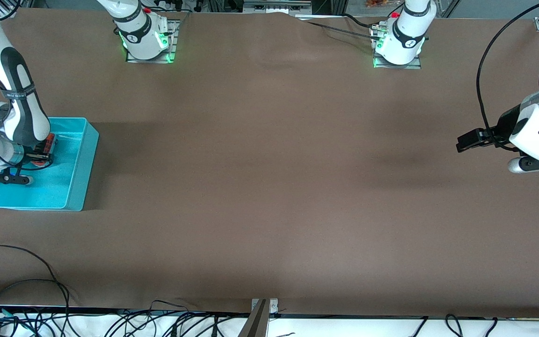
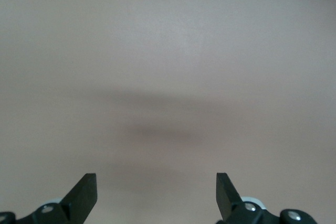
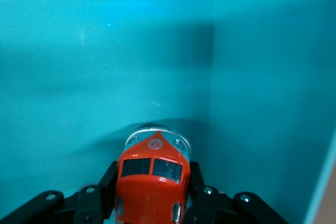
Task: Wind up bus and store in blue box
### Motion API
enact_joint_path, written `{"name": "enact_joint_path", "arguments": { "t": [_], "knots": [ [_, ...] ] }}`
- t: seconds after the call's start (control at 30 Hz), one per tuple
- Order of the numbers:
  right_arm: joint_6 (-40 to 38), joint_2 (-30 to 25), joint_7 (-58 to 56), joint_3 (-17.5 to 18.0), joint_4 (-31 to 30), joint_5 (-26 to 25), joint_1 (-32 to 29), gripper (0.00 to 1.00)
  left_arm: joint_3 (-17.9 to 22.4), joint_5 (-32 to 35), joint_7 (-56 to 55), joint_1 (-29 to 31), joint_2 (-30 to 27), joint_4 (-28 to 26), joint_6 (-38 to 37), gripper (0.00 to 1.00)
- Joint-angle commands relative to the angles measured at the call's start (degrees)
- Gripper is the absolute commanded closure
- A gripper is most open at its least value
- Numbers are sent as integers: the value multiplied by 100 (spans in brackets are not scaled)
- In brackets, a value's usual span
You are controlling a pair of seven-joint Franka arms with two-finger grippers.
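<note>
The right gripper [image 3: 152,203] is clamped tight on the bus [image 3: 151,182], a black finger [image 3: 102,192] pressed against each flank, the little orange-red nose and windscreen poking out between them. From the right wrist view the toy hangs inside the blue box [image 1: 80,161], its front end facing the camera, close to an inner corner where two walls meet; whether it touches the floor I cannot tell. In the front view, the bus [image 1: 47,146] shows as a patch of red just beside the white wrist, at about three o'clock from it, within the bin's walls.

The blue box sits at the right arm's end of the table [image 1: 269,187], roughly at nine o'clock from the table's middle.

The left gripper [image 1: 467,140] waits over bare brown tabletop at the left arm's end, around three o'clock from the middle. Its fingers [image 2: 84,195] stand spread wide apart with nothing between them.
</note>
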Motion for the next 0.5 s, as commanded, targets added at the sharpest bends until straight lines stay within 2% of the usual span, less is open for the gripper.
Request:
{"name": "enact_joint_path", "arguments": {
  "t": [0.0,0.07,0.33,0.37,0.4,0.43,0.47],
  "knots": [
    [119,74,34,245,-9,20,-207,70,17,-156,109,-7,-29,-20,-55,0],
    [145,83,42,263,-9,73,-224,62,17,-156,109,-7,-20,-20,-55,0],
    [137,39,122,271,-18,91,-251,54,17,-156,109,-7,-29,-20,-55,0],
    [119,30,130,271,-18,91,-251,46,17,-156,109,-7,-29,-12,-55,0],
    [110,21,130,271,-18,91,-251,23,17,-156,109,-7,-29,-12,-55,0],
    [110,12,122,271,-18,91,-251,8,17,-156,109,-7,-29,-12,-55,0],
    [93,-5,122,271,-18,91,-251,7,17,-156,109,-7,-29,-20,-55,0]
  ]
}}
